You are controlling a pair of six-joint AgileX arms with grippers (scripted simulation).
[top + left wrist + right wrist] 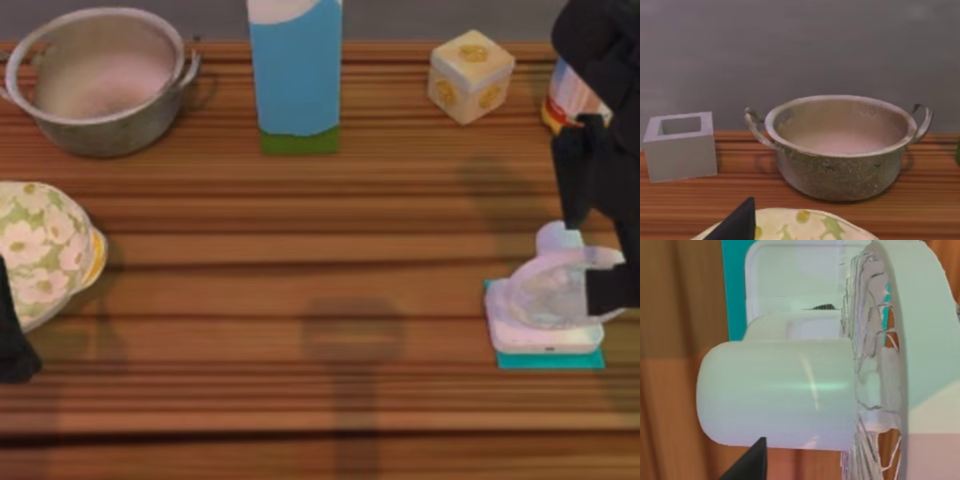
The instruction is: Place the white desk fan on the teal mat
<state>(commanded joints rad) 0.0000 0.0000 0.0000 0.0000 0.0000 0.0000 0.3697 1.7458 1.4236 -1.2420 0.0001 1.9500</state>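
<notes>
Right gripper (585,255) hangs over the white desk fan (550,300); whether I'm clasping it, I cannot tell. Its base sits on the teal mat (548,360) at the table's right. Left arm parked.

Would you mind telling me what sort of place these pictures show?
Probably a rendered household tabletop: a wooden table with a metal pot, a blue carton and a white fan standing on a teal mat, against a plain grey backdrop.
</notes>
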